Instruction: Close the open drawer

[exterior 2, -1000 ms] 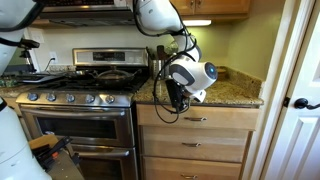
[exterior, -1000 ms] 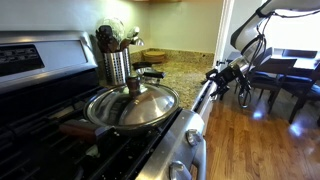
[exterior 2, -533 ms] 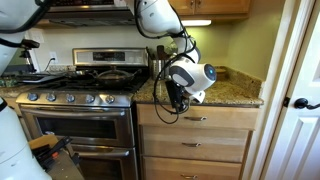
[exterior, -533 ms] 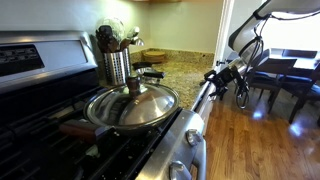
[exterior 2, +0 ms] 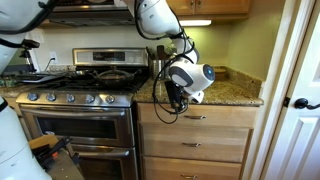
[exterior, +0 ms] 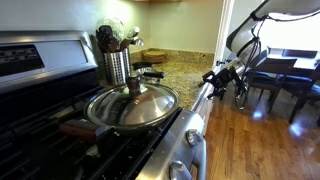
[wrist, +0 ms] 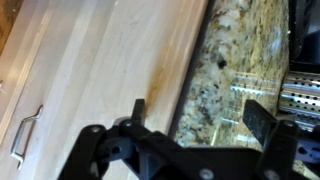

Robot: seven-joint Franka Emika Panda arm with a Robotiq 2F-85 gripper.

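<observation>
The top drawer [exterior 2: 197,118] under the granite counter has a light-wood front with a metal handle. It looks flush with the cabinet, and no spice jars show. In the wrist view its pale front [wrist: 100,60] fills the left, next to the counter edge [wrist: 240,60]. My gripper [exterior 2: 178,97] hangs in front of the counter edge, just above the drawer front. It also shows in an exterior view [exterior: 222,74]. In the wrist view the gripper [wrist: 198,116] is open and empty, its jaws spread across the counter edge.
A stove [exterior 2: 80,100] stands beside the cabinet, with a lidded steel pan [exterior: 132,105] on its burners. A steel utensil holder [exterior: 116,62] sits on the counter. A white door [exterior 2: 298,90] is close on one side. Dark chairs [exterior: 290,85] stand on the wood floor.
The gripper has shifted very slightly along the counter edge. Nothing else has visibly changed.
</observation>
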